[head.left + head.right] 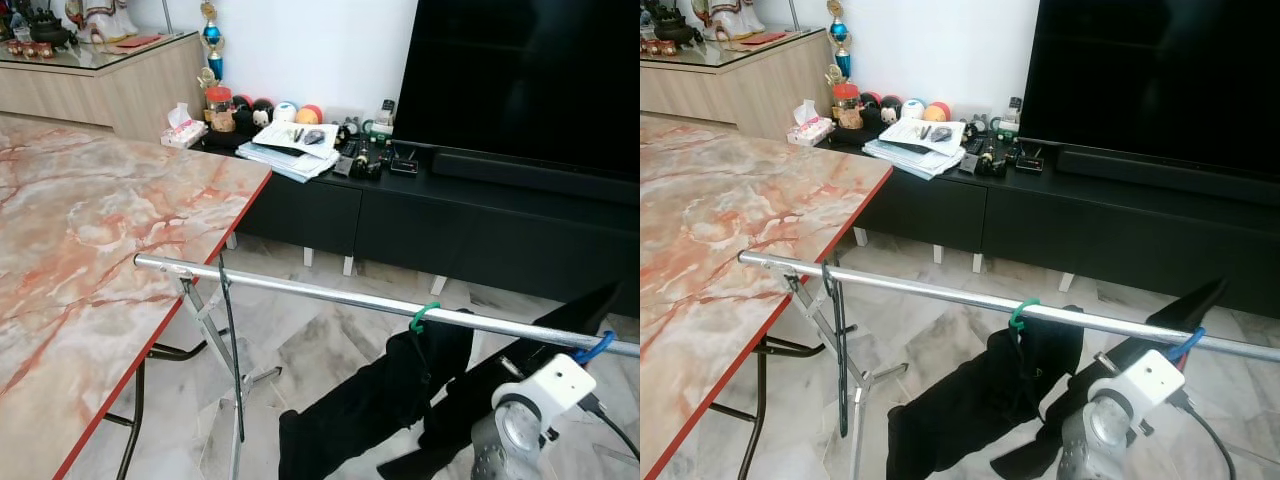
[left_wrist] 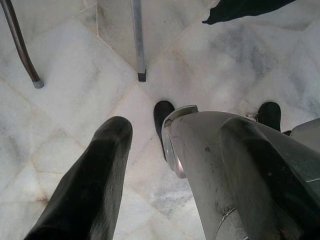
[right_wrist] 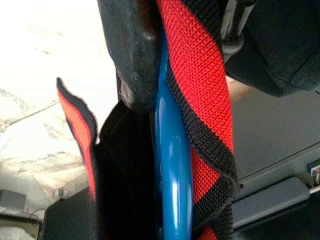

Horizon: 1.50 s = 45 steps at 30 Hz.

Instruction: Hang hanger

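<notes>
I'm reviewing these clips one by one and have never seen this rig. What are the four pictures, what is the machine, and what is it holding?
This is a walking humanoid robot with two arms, each ending in a two-fingered hand. The two wide pictures come from its head cameras, looking down at a metal drying rail beside a marble-patterned table.

A green hanger with a black garment already hangs on the rail. The right hand, seen close up by its wrist camera, grips a blue hanger carrying red and black cloth; its hook is over the rail.

The left wrist camera shows the left hand open, hanging idle above the floor.
</notes>
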Available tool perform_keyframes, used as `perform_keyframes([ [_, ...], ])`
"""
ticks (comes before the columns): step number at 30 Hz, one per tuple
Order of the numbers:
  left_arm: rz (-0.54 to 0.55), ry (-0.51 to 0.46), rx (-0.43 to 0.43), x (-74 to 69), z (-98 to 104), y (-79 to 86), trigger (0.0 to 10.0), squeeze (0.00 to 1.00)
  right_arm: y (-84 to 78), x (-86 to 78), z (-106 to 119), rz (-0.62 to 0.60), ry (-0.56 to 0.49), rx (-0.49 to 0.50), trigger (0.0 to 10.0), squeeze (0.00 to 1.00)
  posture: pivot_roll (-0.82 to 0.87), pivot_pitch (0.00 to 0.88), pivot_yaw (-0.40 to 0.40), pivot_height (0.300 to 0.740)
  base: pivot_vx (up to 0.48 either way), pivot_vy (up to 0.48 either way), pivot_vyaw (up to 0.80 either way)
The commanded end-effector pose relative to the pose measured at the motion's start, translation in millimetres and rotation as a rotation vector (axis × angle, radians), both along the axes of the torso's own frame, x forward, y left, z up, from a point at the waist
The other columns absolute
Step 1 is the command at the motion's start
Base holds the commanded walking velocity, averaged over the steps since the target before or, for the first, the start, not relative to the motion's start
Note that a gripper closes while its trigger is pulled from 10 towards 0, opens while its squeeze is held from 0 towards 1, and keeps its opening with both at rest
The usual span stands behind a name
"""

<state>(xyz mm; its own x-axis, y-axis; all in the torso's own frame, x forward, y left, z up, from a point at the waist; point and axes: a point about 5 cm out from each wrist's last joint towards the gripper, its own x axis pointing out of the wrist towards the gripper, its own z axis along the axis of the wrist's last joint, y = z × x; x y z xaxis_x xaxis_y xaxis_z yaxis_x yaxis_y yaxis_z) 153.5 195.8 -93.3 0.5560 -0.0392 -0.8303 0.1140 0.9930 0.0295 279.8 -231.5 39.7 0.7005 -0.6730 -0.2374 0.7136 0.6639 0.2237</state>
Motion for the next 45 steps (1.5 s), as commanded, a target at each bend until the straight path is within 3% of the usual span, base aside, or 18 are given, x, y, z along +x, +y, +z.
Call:
perform_keyframes([
  [1, -0.029, 0.037, 0.005, -8.4, -3.8, -1.6, 10.0, 0.00, -1.5, 3.3, 14.6, 0.013, -0.053, -0.043, 0.0, 0.00, 0.19, 0.000, -0.013, 0.740, 0.000, 0.000, 0.00],
  [3, -0.029, 0.037, 0.005, -8.4, -3.8, -1.6, 10.0, 0.00, -1.3, 1.8, 14.0, 0.014, -0.051, -0.042, 0.0, 0.00, 0.19, 0.000, -0.013, 0.740, 0.000, 0.000, 0.00],
  [6, -0.027, 0.037, 0.003, -8.3, -3.8, -1.9, 10.0, 0.00, -1.4, -18.9, 1.8, 0.051, 0.023, -0.049, 0.0, 0.00, 0.18, 0.000, -0.023, 0.740, 0.000, 0.000, 0.00],
  [12, -0.028, 0.036, 0.005, -8.0, -3.8, -2.2, 10.0, 0.00, -5.4, -40.9, -2.3, 0.066, 0.083, -0.072, 0.0, 0.00, 0.17, 0.000, -0.028, 0.740, 0.000, 0.000, 0.00],
  [17, -0.025, 0.036, 0.004, -7.9, -3.7, -2.1, 10.0, 0.00, -5.8, -45.6, -1.8, 0.090, 0.108, -0.072, 0.0, 0.00, 0.16, 0.000, -0.031, 0.740, 0.000, 0.000, 0.00],
  [19, -0.026, 0.037, 0.005, -7.8, -3.7, -2.2, 10.0, 0.00, 1.5, -49.2, -12.9, 0.176, 0.215, -0.047, 0.0, 0.00, 0.16, 0.000, -0.032, 0.740, 0.000, 0.000, 0.00],
  [20, -0.026, 0.037, 0.005, -7.8, -3.7, -2.2, 10.0, 0.00, 1.5, -49.2, -12.9, 0.176, 0.215, -0.047, 0.0, 0.00, 0.16, 0.000, -0.032, 0.740, 0.000, 0.000, 0.00],
  [22, -0.024, 0.038, 0.006, -7.9, -3.8, -2.1, 10.0, 0.00, 16.8, -54.8, -38.4, 0.333, 0.397, -0.001, 0.0, 0.00, 0.16, 0.000, -0.032, 0.740, 0.000, 0.000, 0.00],
  [25, -0.024, 0.040, 0.009, -7.9, -3.9, -2.5, 10.0, 0.00, 32.3, -56.8, -55.3, 0.501, 0.491, 0.040, 0.0, 0.00, 0.16, 0.000, -0.035, 0.740, 0.000, 0.000, 0.00],
  [33, -0.015, 0.039, 0.009, -8.0, -4.2, -3.4, 10.0, 0.00, 26.5, -52.4, -65.3, 0.604, 0.549, 0.013, 0.0, 0.00, 0.17, 0.000, -0.043, 0.740, 0.000, 0.000, 0.00],
  [35, -0.013, 0.040, 0.010, -8.1, -4.3, -3.7, 10.0, 0.00, 27.2, -47.6, -64.8, 0.737, 0.546, -0.012, 0.0, 0.00, 0.17, 0.000, -0.044, 0.740, 0.000, 0.000, 0.00],
  [36, -0.008, 0.039, 0.009, -8.0, -4.2, -3.5, 10.0, 0.00, 26.5, -43.6, -61.5, 0.874, 0.574, -0.147, 0.0, 0.00, 0.18, 0.000, -0.044, 0.740, 0.000, 0.000, 0.00],
  [38, -0.007, 0.039, 0.009, -7.9, -4.2, -3.6, 10.0, 0.00, 25.2, -43.7, -61.7, 0.997, 0.609, -0.233, 0.0, 0.00, 0.17, 0.000, -0.044, 0.740, 0.000, 0.000, 0.00],
  [45, -0.008, 0.038, 0.006, -7.5, -4.1, -4.2, 10.0, 0.00, 13.9, -45.5, -56.4, 1.217, 0.598, -0.166, 0.0, 0.00, 0.16, 0.000, -0.045, 0.740, 0.000, 0.000, 0.00],
])
